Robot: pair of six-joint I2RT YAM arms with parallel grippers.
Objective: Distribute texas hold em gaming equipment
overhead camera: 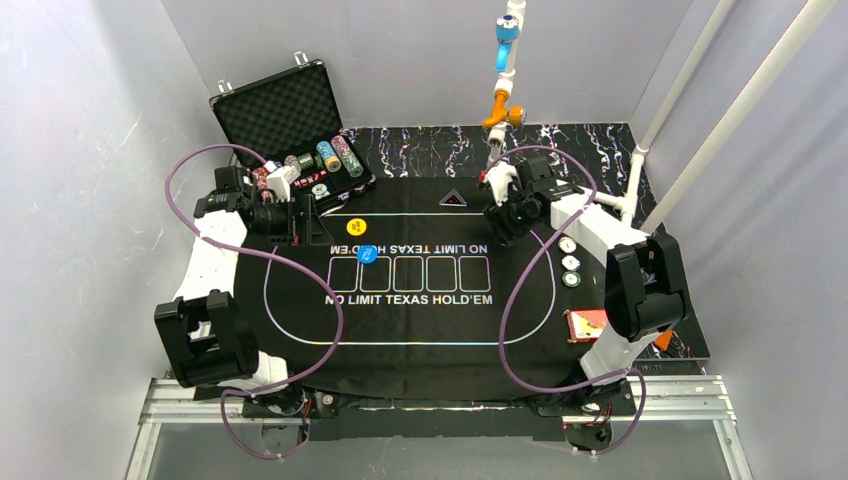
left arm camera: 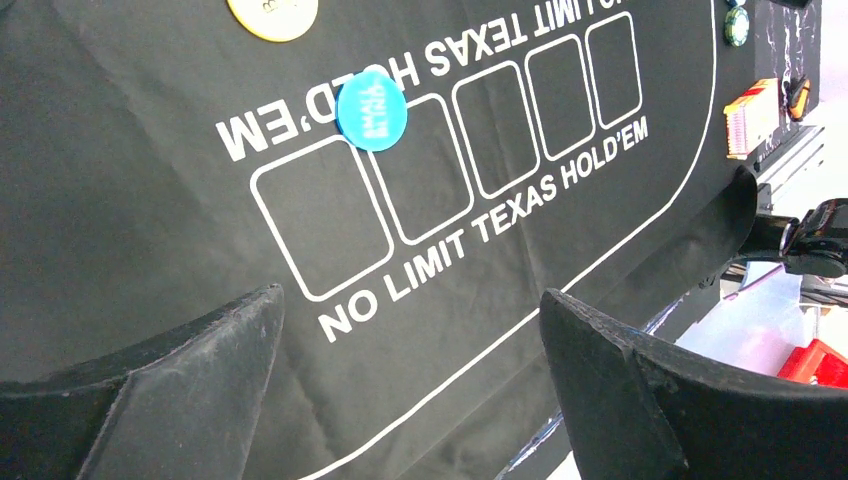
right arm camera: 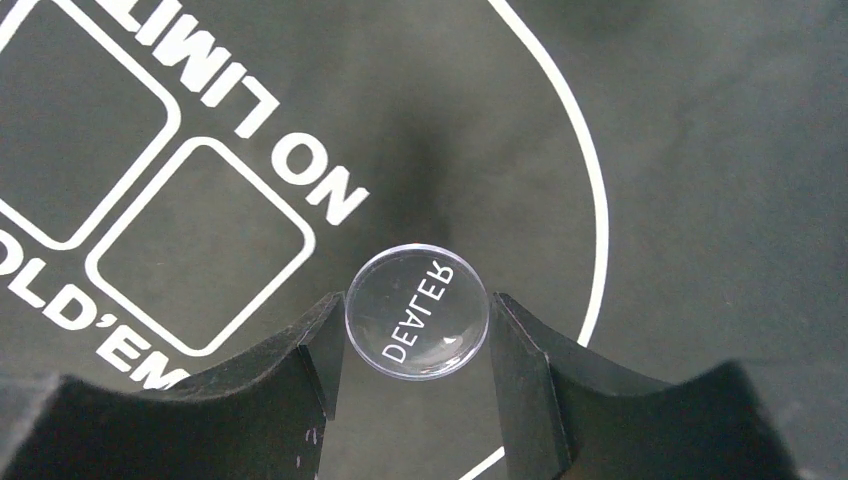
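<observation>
My right gripper (right arm camera: 417, 300) is shut on a clear round button printed "DEALER" (right arm camera: 420, 318) and holds it above the black mat (right arm camera: 700, 180), near the mat's white border line. In the top view this gripper (overhead camera: 505, 220) hovers over the mat's far right part. My left gripper (left arm camera: 408, 295) is open and empty, above the mat's left end (overhead camera: 298, 222). A blue button (overhead camera: 367, 255) lies on the printed text; it also shows in the left wrist view (left arm camera: 371, 111). A yellow button (overhead camera: 355, 227) lies farther back. The red-backed deck (overhead camera: 585, 322) sits at the right edge.
The open foam-lined case (overhead camera: 280, 110) with rows of striped chips (overhead camera: 330, 158) stands at the back left. Three chips (overhead camera: 570, 263) lie in a column on the mat's right side. White poles rise at the back right. Purple cables loop over both arms.
</observation>
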